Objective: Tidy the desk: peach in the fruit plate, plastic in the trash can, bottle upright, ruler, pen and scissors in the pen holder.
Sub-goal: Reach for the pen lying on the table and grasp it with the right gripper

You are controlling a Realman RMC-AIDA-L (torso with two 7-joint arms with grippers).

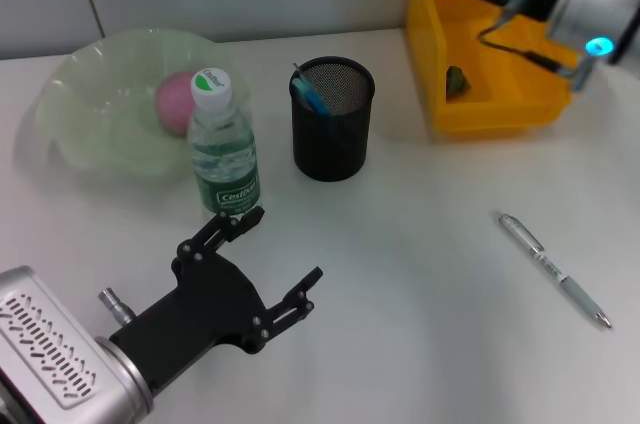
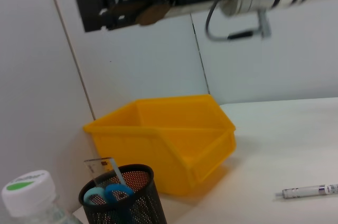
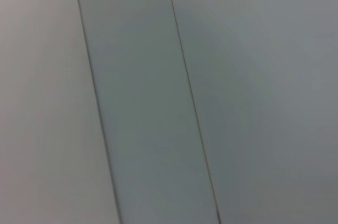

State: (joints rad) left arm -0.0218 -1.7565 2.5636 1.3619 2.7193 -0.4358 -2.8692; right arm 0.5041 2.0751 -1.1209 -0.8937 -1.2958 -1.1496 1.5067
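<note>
A pink peach [image 1: 178, 99] lies in the pale green fruit plate [image 1: 75, 119]. Just in front of the plate the bottle [image 1: 222, 149] stands upright with its green-and-white cap on. Blue scissors [image 2: 108, 195] and a clear ruler [image 2: 103, 167] stand in the black mesh pen holder [image 1: 332, 122]. On the table at the right lies the silver pen [image 1: 553, 270]. A greenish piece of plastic [image 1: 456, 81] sits in the yellow trash can [image 1: 500, 109]. My left gripper [image 1: 280, 256] is open and empty just below the bottle. My right gripper [image 2: 87, 8] hangs high above the trash can.
The wall rises straight behind the trash can and the fruit plate. The right wrist view shows only grey wall panels. Bare table lies between the pen holder and the pen.
</note>
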